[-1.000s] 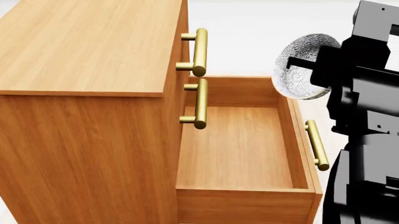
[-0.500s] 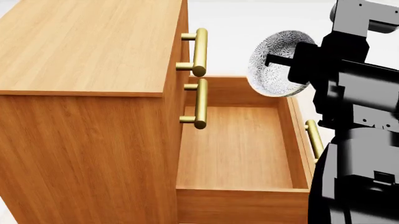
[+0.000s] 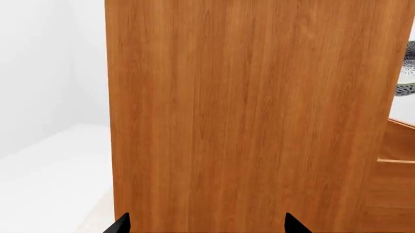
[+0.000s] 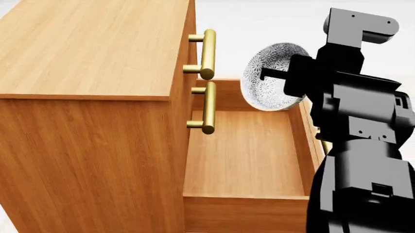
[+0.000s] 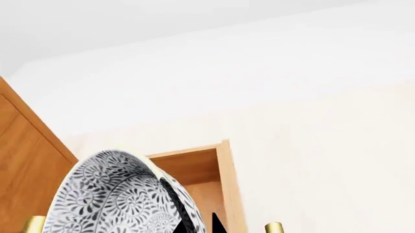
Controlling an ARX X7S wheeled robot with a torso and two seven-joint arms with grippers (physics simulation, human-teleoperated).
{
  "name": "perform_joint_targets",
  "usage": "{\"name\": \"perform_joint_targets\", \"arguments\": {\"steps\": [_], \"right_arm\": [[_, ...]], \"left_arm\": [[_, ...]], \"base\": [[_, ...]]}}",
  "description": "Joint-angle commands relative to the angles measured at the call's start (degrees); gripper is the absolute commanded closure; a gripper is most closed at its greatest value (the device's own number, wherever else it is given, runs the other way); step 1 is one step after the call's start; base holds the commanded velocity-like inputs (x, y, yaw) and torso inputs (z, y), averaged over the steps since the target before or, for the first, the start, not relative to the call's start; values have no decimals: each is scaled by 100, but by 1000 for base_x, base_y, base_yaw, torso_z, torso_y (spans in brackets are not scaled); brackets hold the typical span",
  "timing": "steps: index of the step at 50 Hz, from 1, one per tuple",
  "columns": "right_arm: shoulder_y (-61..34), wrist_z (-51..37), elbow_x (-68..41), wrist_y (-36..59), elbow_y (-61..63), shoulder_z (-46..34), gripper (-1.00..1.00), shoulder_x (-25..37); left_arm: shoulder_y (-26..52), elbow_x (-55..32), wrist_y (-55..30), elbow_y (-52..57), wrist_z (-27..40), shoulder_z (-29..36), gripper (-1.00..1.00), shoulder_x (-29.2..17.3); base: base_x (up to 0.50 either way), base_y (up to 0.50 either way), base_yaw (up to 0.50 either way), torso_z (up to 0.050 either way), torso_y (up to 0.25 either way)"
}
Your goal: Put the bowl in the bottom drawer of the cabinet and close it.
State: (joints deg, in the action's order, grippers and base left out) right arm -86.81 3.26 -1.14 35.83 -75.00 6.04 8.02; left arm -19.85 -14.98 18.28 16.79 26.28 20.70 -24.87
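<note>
Bowl (image 4: 269,77): round, deep, speckled white; tipped on edge, gripped at the rim by the right gripper (image 4: 285,76), above the far end of the drawer.
Bottom drawer (image 4: 250,155): shallow wooden box, pulled out below the gripper.
Cabinet (image 4: 97,97): boxy wood-grain, brass bar handles (image 4: 207,53).
Left gripper (image 3: 206,224): tips spread, facing the cabinet's side.
Floor (image 5: 324,136): pale, plain.

The right gripper (image 4: 280,76) holds the bowl (image 4: 267,77) by its rim, tilted on its side, above the far end of the open bottom drawer (image 4: 250,155). The cabinet (image 4: 97,116) stands at the left, with two upper drawers closed.
</note>
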Motion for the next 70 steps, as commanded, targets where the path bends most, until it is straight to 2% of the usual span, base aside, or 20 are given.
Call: {"name": "perform_joint_targets", "arguments": {"steps": [1,39,41,46,50,52,58,67,70], "right_arm": [[81,82,28,-26,7,43,100,-73],[437,276,38,94,7,95,100,-130],[450,320,26,115,7,105,100,-138],[491,287,-71,267,6,258,100,-112],[553,295,-21,236,5,246,100,-127],[559,316,-19,256,5,261,100,-134],[599,377,7,278,6,268,100,-152],[604,504,-36,437,5,363,100,-144],[622,550,-35,440,5,390,100,-138]], "left_arm": [[11,-10,65,-72,-14,11,-100,6],[3,12,80,-52,31,41,-100,-23],[-13,59,-124,190,119,23,-100,-93],[23,93,85,-80,55,59,-100,-13],[11,28,-148,202,119,39,-100,-97],[39,73,51,-55,60,67,-100,-22],[12,17,-113,174,111,43,-100,-108],[47,85,108,-119,56,81,-100,-23],[17,42,-117,168,129,57,-100,-110]], "base": [[0,0,0,0,0],[0,0,0,0,1],[0,0,0,0,0],[0,0,0,0,0],[0,0,0,0,0],[0,0,0,0,0],[0,0,0,0,0],[0,0,0,0,1],[0,0,0,0,0]]}}
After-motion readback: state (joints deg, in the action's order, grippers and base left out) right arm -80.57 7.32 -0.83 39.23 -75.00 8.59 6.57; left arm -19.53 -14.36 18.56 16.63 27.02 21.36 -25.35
